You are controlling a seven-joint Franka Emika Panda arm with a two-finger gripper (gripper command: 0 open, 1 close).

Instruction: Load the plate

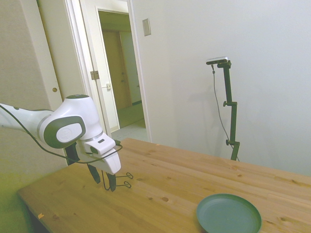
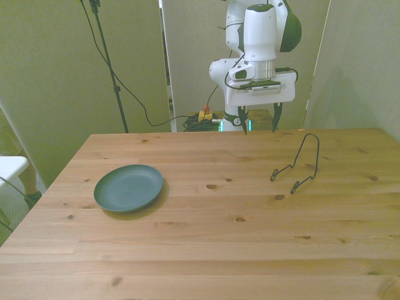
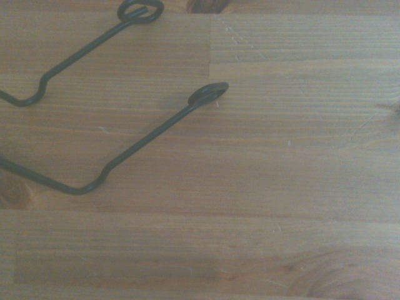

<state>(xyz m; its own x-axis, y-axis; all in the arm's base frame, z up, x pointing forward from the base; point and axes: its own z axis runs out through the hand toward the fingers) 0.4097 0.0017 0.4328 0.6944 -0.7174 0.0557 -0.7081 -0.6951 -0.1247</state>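
I see a pale wooden surface (image 2: 206, 237) in a cream-walled room. The round dark teal-green plate (image 2: 129, 187) lies flat toward the front view's left; well apart sits a black wire plate stand (image 2: 299, 164). Beyond, my white end effector (image 2: 258, 124) hangs released, grasping nothing.

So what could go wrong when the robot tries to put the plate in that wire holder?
The plate lies flat on the table with a low rim, so the open gripper might slip off its edge. The wire stand looks thin and light, so a bump could tip or slide it. It also stands well apart from the plate.
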